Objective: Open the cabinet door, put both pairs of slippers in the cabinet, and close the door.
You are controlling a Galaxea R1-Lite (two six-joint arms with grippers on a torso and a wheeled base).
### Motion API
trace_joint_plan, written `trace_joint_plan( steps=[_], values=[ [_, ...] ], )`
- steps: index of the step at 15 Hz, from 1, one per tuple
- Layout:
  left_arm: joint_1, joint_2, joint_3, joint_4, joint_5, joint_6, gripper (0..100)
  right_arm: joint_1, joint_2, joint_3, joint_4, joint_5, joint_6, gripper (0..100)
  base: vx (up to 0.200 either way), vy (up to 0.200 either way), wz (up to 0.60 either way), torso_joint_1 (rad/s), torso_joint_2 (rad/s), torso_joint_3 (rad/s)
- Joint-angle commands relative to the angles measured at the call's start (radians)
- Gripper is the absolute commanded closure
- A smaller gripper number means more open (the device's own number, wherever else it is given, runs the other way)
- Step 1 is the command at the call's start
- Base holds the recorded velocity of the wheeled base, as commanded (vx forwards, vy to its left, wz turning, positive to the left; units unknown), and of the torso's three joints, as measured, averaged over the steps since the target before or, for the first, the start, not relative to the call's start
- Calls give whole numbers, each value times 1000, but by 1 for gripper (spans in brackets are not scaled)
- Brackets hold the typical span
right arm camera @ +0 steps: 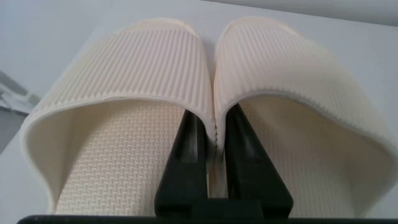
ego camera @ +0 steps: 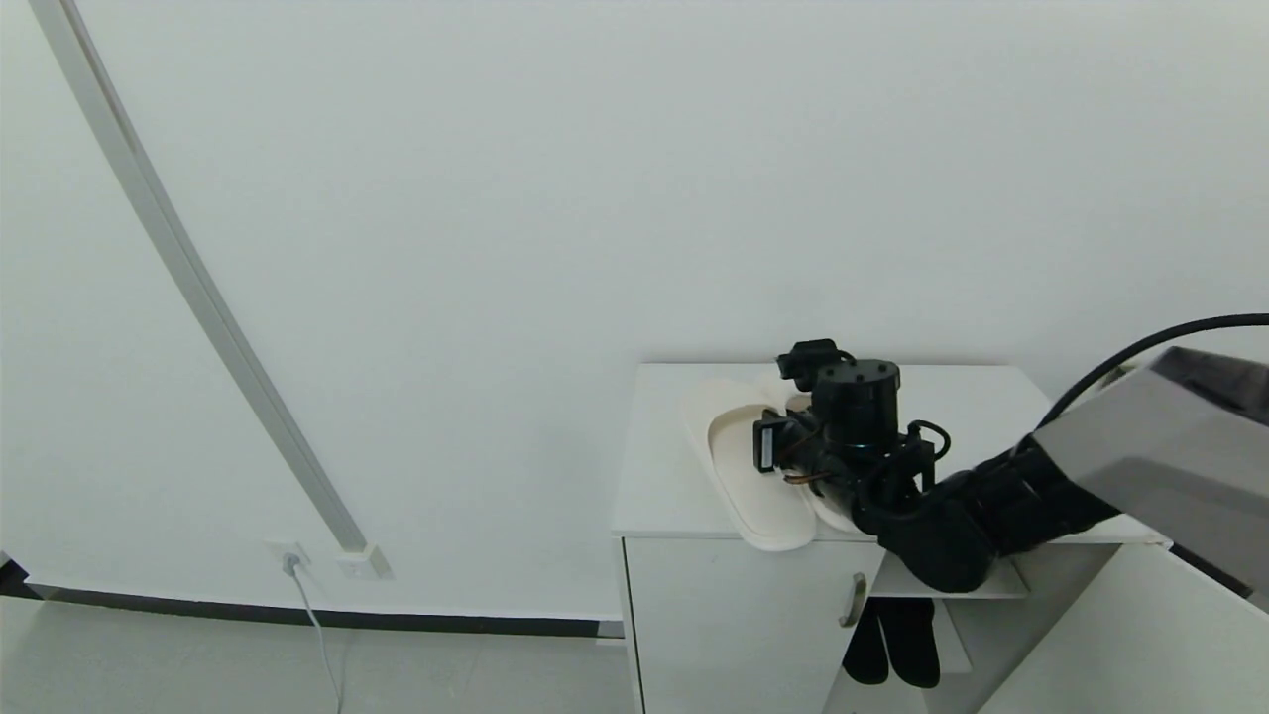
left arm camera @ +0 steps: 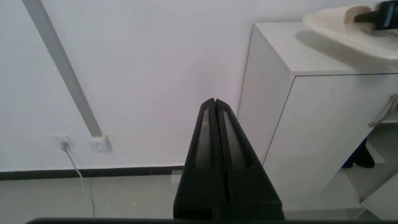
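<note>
White wall (ego camera: 496, 198) behind, with a grey strip (ego camera: 198, 288) running slantwise down it to a box at the skirting; a socket (ego camera: 288, 557) sits just beside that box with a cable (ego camera: 322, 635) dropping to the floor. White cabinet (ego camera: 674, 466) stands against the wall. Its left door (ego camera: 734, 625) is shut, handle (ego camera: 853, 600) at its inner edge; its right door (ego camera: 1091, 635) is swung out wide. Cream slippers (ego camera: 753, 486) hang side by side from the right gripper, just over the cabinet top, about mid-width, toes toward the back edge, the left one's heel overhanging the front edge. Black slippers (ego camera: 897, 645) are inside the open compartment, under the shelf (ego camera: 952, 585), standing roughly on end, close together. Right arm lies across the cabinet top from the right edge. Right gripper (right arm camera: 216, 140) is holding up the cream pair: one finger (right arm camera: 189, 143) is inside the strap of one slipper, the other inside the strap of its neighbour, and the two touching inner strap walls are pinched between them. Grasp reads as clamped on the pair. Left gripper (left arm camera: 214, 146) is off to the cabinet's left, low, facing the wall and the cabinet's side panel, fingers pressed flat together with nothing between them, touching nothing.
</note>
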State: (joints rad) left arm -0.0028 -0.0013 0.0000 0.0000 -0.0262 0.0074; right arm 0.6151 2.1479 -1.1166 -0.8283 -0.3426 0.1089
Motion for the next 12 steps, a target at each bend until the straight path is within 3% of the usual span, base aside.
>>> trace_joint_plan(
  steps=[1, 3, 6, 12],
  values=[
    [0, 1, 0, 0, 0, 0, 100, 32, -238, 195, -9, 71, -6, 100, 0, 0, 0, 0, 0, 0],
    [1, 1, 0, 0, 0, 2, 100, 57, -375, 333, 5, 131, -6, 100, 0, 0, 0, 0, 0, 0],
    [0, 1, 0, 0, 0, 3, 100, 104, -457, 434, 28, 169, 23, 100, 0, 0, 0, 0, 0, 0],
    [0, 1, 0, 0, -1, 2, 100, 132, -451, 439, 28, 165, 28, 100, 0, 0, 0, 0, 0, 0]
  ],
)
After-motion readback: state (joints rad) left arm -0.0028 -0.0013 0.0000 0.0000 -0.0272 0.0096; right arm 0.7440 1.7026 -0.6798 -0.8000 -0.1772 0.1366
